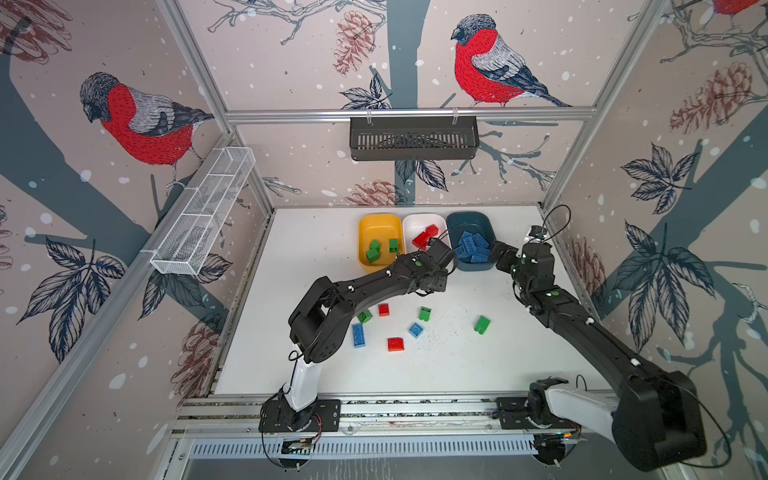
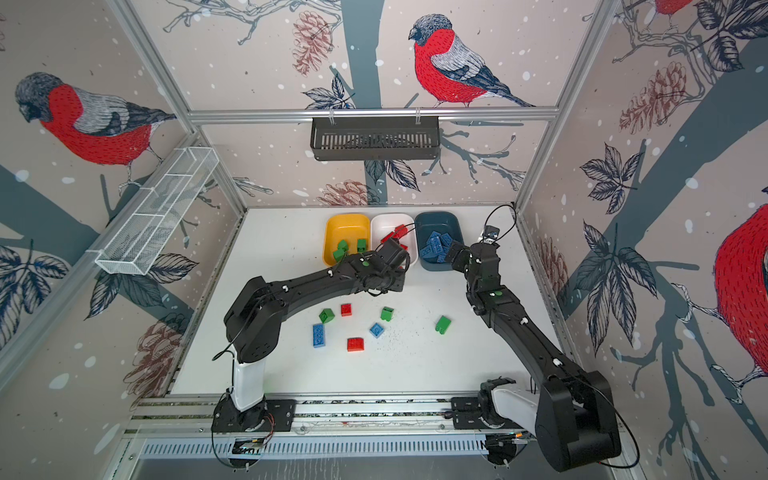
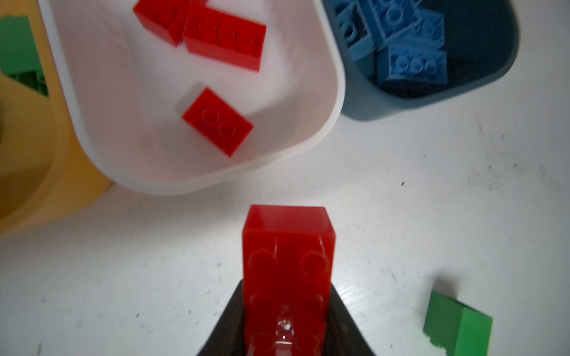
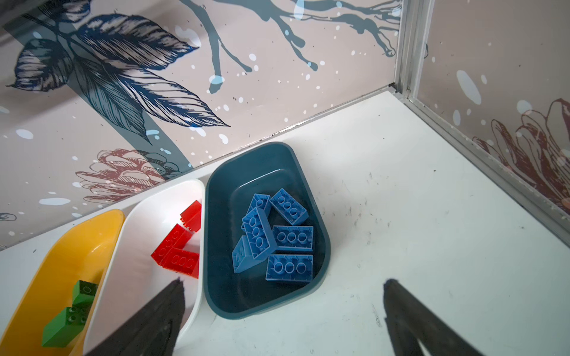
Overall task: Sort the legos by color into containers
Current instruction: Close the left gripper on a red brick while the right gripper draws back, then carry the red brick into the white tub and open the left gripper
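Bricks of hard, glossy plastic like these should weigh next to nothing and won't bend, so a short drop into a tub ought to do them no harm. I'd expect one to bounce or skid rather than crack.

The left fingers (image 3: 228, 326) are closed on a red brick (image 3: 288, 246), one at each long flat side. As far as I can tell it is held clear of the surface (image 3: 431, 215), just short of the near rim of the white tub (image 3: 216, 185), where other reds lie. That hold looks sound to me: the smooth side walls are slippery, but they are flat and parallel, a better purchase than the studded top.

The right fingers (image 4: 151, 323) stand wide apart with nothing between them, by the near end of the blue tub (image 4: 234, 311), which holds a heap of blues. Greens sit in the yellow tub (image 1: 365, 224).

Seven loose bricks wait on the surface nearer the arm bases: three green, two red, two blue. The oblong blue (image 1: 358, 335) is best pinched across its narrow width. The small squares could be taken either way.
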`<state>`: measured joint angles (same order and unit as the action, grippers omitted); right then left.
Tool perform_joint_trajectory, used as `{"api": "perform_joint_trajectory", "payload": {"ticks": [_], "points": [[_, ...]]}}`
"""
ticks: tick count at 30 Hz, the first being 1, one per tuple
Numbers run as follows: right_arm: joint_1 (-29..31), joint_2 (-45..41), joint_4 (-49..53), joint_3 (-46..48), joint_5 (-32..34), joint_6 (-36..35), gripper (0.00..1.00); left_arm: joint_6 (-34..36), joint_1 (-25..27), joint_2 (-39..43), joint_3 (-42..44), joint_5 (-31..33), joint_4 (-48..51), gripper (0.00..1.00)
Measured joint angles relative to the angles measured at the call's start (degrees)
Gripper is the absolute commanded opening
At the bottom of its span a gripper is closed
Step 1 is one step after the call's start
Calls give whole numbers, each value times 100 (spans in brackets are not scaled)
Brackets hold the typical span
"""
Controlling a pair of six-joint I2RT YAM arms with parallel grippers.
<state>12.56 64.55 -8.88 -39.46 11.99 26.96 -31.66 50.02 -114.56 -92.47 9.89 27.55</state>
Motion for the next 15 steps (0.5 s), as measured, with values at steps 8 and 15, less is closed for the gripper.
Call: {"api": "perform_joint_trajectory", "payload": {"ticks": [8,15], "points": [[-7,-560,162,334,-175,-17,99,50,-772,-551,-988,-251,-393,17],[-9,-741,308,439,-186,4,100,105,-1255,-1325,-1722,-831,-599,20]]}}
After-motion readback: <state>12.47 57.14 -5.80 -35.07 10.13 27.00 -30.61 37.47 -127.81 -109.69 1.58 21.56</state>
